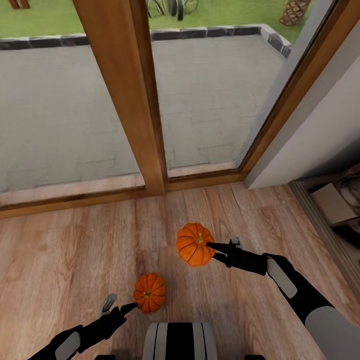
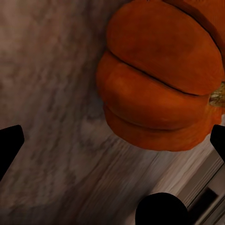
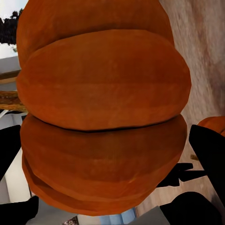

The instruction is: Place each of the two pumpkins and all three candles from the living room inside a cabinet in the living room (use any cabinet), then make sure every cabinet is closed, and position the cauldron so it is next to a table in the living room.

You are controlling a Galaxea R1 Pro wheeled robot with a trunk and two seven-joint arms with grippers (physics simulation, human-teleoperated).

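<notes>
Two orange ribbed pumpkins show over the wood floor. The larger-looking pumpkin point(image 1: 194, 244) hangs above the floor with my right gripper point(image 1: 211, 251) shut on it from the right. In the right wrist view this pumpkin point(image 3: 103, 117) spans the whole gap between the black fingers point(image 3: 208, 150) of my right gripper point(image 3: 110, 154). The other pumpkin point(image 1: 150, 292) rests on the floor. My left gripper point(image 1: 122, 306) is open just left of it, one fingertip at its side. In the left wrist view that pumpkin point(image 2: 159, 84) lies ahead of my left gripper point(image 2: 112, 140), whose fingers are spread wide.
A wood-framed glass door point(image 1: 127, 100) stands ahead with a paved patio behind it. A white wall point(image 1: 320, 130) runs along the right, and a dark low unit point(image 1: 340, 210) sits at the right edge. My own base point(image 1: 180, 341) is at the bottom.
</notes>
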